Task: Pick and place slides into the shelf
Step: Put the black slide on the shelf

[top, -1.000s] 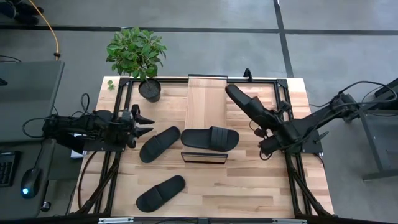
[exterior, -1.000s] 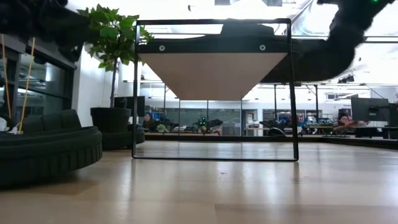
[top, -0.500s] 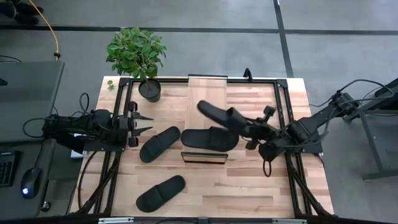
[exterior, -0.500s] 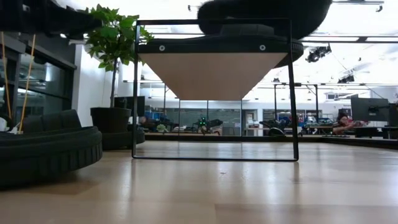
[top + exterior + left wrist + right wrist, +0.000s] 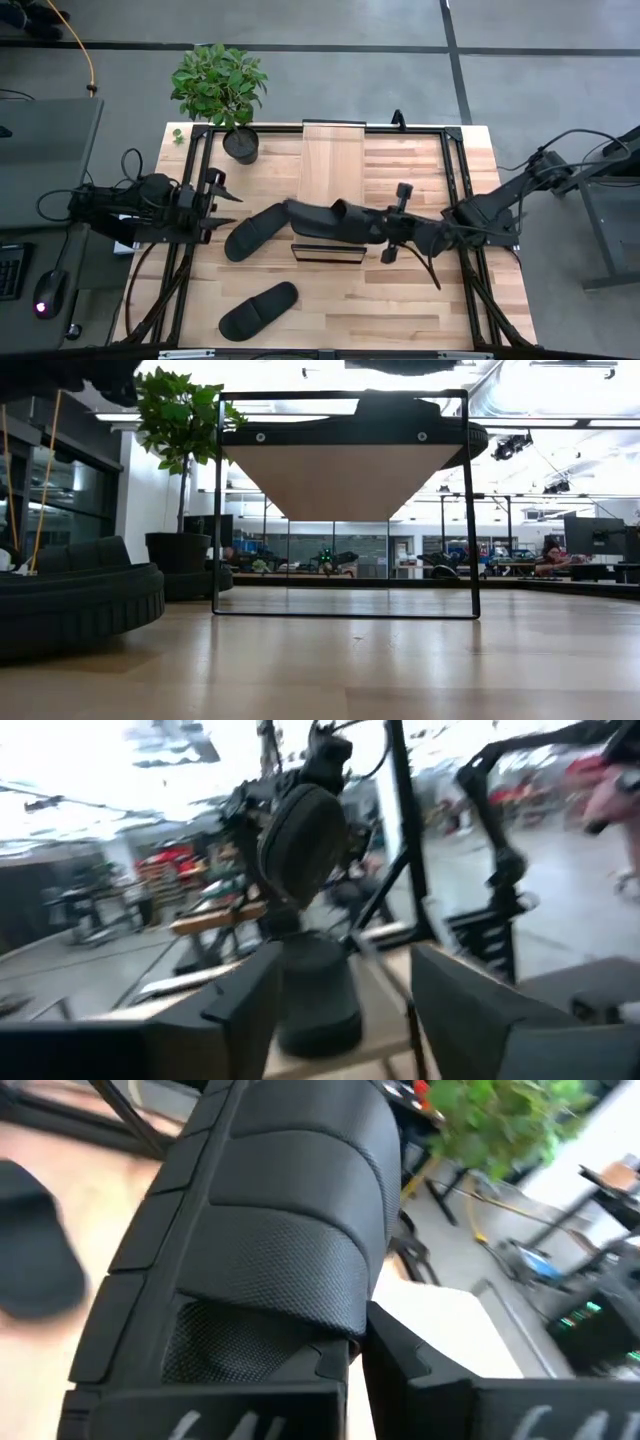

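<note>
My right gripper (image 5: 388, 238) reaches in from the table's right and is shut on a black slide (image 5: 318, 216), held in the air over the shelf (image 5: 332, 160). A second slide (image 5: 400, 422) lies on the shelf's plank, mostly hidden under the held one in the high view. Two more slides lie flat on the tabletop: one (image 5: 252, 232) left of the shelf, one (image 5: 258, 310) near the front edge. My left gripper (image 5: 226, 200) hovers open at the table's left, pointing toward the shelf. In its wrist view the held slide (image 5: 302, 838) shows end-on. My right gripper holds the slide by one end of its sole (image 5: 330, 1355), just behind the ribbed strap (image 5: 290, 1210), pinched between the two fingers (image 5: 440, 1370). The fingers come level from the table's right, along the slide's length. The slide is lifted clear and sticks out leftward across the shelf.
A potted plant (image 5: 222, 90) stands at the table's far left corner. Black frame rails (image 5: 190, 170) run along both table sides. Bare tabletop (image 5: 400, 300) lies right of the front slide. The low view shows the shelf's dark frame (image 5: 470, 510) and an open room behind.
My right gripper has swung from the table's far right toward the left and slightly nearer, carrying the slide. The slide has turned from slanting toward the far edge to lying crosswise above the shelf, over the slide resting there.
</note>
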